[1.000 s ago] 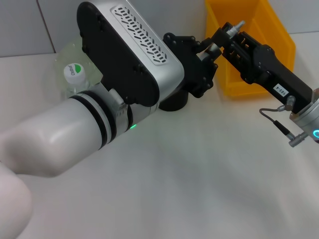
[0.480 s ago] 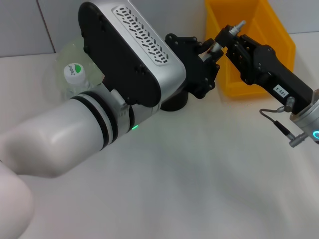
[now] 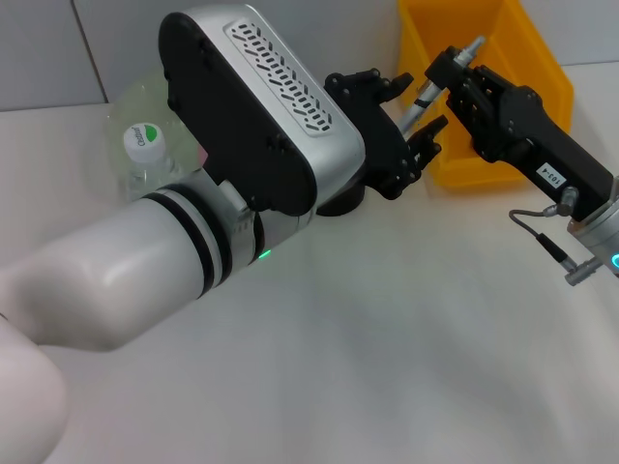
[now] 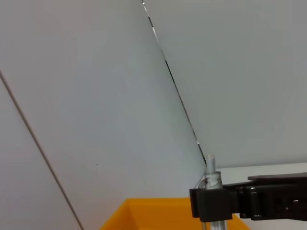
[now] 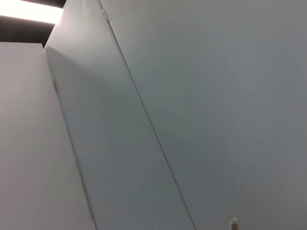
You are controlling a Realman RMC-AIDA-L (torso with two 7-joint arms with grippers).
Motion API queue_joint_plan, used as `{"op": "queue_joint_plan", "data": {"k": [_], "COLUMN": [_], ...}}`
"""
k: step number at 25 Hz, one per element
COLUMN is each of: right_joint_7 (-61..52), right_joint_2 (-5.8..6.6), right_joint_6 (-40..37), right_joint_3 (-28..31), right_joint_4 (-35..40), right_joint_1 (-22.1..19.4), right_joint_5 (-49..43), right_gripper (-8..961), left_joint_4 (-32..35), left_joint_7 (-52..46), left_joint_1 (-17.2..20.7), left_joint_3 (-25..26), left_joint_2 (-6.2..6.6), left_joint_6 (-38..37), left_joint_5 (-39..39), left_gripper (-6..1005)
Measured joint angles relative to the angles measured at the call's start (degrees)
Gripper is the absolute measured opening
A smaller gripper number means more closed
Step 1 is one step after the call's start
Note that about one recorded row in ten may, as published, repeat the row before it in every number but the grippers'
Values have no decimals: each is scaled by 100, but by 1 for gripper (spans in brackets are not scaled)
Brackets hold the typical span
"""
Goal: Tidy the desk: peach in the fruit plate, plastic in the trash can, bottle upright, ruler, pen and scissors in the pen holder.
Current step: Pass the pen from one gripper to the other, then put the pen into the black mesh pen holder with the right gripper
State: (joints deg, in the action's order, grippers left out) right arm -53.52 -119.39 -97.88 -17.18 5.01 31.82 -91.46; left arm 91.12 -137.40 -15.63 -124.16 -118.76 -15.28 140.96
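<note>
Pen clamped in right gripper, not yet in holder. Left gripper beside it, fingers apart. Bottle already upright; remainder hidden

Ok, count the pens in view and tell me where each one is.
1. The pen is clamped in the right pincer, tip up, in front of the yellow bin, close beside the left pincer. The left arm may hide others.

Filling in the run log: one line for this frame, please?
phase: pen handoff | right gripper: shut on pen | left gripper: open beside pen | pen holder: below left arm | bottle: upright
</note>
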Motion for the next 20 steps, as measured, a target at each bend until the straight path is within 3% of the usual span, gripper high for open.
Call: {"op": "queue_joint_plan", "data": {"k": [6,11,15,17,20], "right_joint_7": [-7,103,252,258,258], "right_joint_2": [6,12,16,20,26], "right_joint_6": [-7,158,463,636,886], "right_joint_3": [81,85,81,43,-43], "right_joint_4": [81,399,703,806,913], "right_joint_1": [-17,5,240,399,618], "right_joint_5": [107,446,621,621,594], "right_gripper": [139,139,139,139,139], "left_joint_4": [18,96,281,347,533], "left_joint_7": [17,21,52,55,138], "left_joint_1": [56,425,1034,1134,1464], "left_joint_3": [-5,-51,-273,-287,-453], "left_joint_2": [3,14,68,75,182], "left_joint_6": [-3,243,1005,1096,1529], "left_joint_5": [1,1,8,19,94], "left_gripper": [489,637,754,754,755]}}
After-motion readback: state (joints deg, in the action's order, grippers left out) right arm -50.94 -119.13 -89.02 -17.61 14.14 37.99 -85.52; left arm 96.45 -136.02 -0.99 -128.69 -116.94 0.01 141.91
